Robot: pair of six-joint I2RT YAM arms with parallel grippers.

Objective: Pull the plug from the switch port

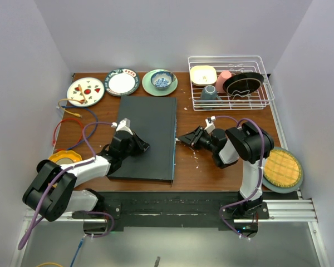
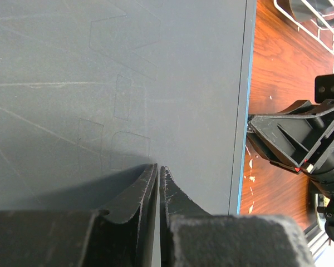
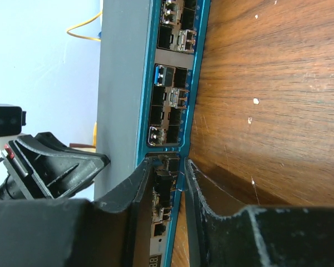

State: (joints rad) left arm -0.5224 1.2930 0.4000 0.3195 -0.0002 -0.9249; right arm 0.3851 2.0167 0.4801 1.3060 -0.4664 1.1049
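At switch [image 1: 147, 133] edge | right end effector [image 3: 168, 169] closed on switch | left end effector [image 2: 158, 169] closed | rack [image 1: 228, 56]: bowls [image 1: 203, 74]

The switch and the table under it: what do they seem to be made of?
The switch: probably painted sheet metal. The top is matte black with faint scratches, and the socket face has a bluish rim. The table: wood or wood-look laminate, with reddish-brown grain and a slight sheen. The pictures cannot settle which.
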